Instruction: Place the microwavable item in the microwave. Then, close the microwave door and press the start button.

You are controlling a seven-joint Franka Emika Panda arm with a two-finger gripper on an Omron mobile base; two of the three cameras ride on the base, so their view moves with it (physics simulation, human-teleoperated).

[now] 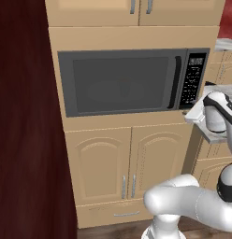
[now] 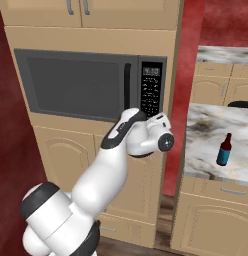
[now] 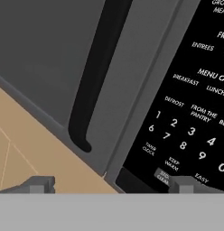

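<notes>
— Where do we have the gripper (image 3: 111,184)?
— Spread wide with nothing in it, close in front of the keypad panel (image 3: 186,103), low by the number keys.
— And the microwave door (image 1: 119,83)?
— Flush against the microwave (image 2: 91,85), its black handle (image 3: 98,72) just beside the keypad.
— Anything else?
— A brown bottle (image 2: 224,150) upright on the marble surface (image 2: 206,135), well apart to the right.
</notes>
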